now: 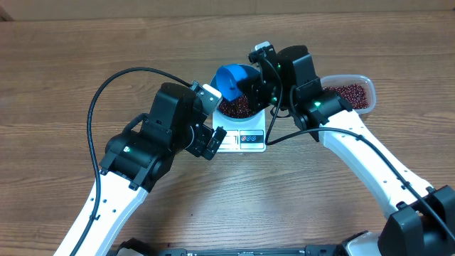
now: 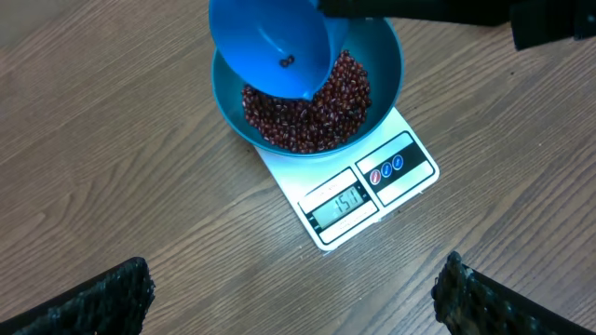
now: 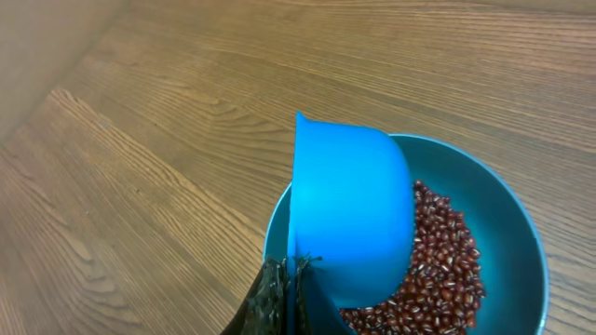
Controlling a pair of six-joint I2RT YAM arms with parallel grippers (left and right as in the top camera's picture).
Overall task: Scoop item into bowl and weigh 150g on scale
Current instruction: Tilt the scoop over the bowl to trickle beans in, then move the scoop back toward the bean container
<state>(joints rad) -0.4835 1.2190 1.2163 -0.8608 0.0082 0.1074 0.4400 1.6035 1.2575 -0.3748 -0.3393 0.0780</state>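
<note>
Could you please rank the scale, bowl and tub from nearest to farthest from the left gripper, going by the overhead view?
1. Scale: just right of the open left gripper.
2. Bowl: on the scale's back half, under the scoop.
3. Tub: farthest, over on the right side.

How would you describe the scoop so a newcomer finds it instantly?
Find the white scale mid-table, with the deep blue bowl of beans on it. Tilted over that bowl, in the right hand, is the scoop: smaller, brighter blue, nearly empty.
</note>
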